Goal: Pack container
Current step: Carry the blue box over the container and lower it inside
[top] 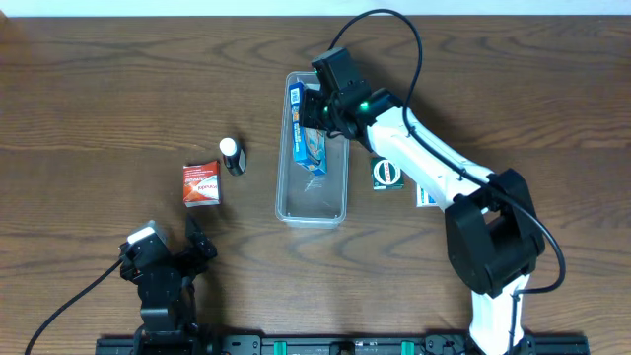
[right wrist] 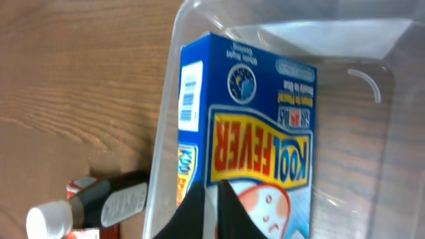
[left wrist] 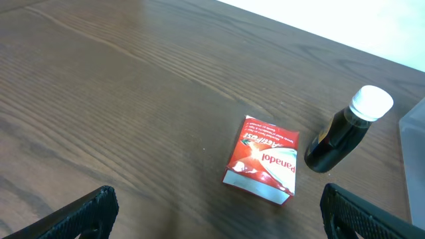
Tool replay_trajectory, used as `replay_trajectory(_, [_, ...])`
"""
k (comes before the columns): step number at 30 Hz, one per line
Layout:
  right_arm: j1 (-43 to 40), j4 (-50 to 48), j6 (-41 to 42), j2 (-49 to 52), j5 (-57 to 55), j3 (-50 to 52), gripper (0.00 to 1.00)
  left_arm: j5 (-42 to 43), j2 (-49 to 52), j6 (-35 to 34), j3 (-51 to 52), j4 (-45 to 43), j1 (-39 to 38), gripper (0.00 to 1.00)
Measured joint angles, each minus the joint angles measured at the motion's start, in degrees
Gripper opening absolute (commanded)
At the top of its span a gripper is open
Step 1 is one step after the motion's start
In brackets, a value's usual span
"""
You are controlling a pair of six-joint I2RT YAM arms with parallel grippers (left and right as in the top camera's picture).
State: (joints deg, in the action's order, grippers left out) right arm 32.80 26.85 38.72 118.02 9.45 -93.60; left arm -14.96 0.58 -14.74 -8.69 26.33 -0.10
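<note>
Right tool (right wrist: 214,192) (nearly closed, hold unclear) over blue carton (right wrist: 259,133); container's (top: 312,221) near end bare

Your left arm (top: 163,286) sits folded low near its base, and the left gripper (left wrist: 216,199) is spread wide, with one of the fingers (left wrist: 80,216) at each lower corner of the wrist view. Your right arm (top: 434,158) stretches far forward and to the left of its base, wrist angled down. The right gripper (right wrist: 211,206) has its fingers drawn nearly together — only a sliver shows between them.
</note>
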Motion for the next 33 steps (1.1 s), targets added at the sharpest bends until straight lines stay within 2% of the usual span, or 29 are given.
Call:
replay_trajectory(6, [-1.4, 5.1, -1.3, -1.6, -0.9, 0.0, 0.06, 0.0, 0.0, 0.0, 0.0, 0.0, 0.0, 0.98])
replay_trajectory(11, [-2.1, 2.9, -3.3, -1.6, -0.9, 0.0, 0.07, 0.0, 0.0, 0.0, 0.0, 0.0, 0.0, 0.98])
replay_trajectory(21, [0.2, -1.4, -5.2, -0.3, -0.2, 0.0, 0.02, 0.0, 0.0, 0.0, 0.0, 0.0, 0.0, 0.98])
replay_trajectory(33, [1.1, -0.1, -9.3, 4.6, 1.6, 0.0, 0.08, 0.0, 0.0, 0.0, 0.0, 0.0, 0.0, 0.98])
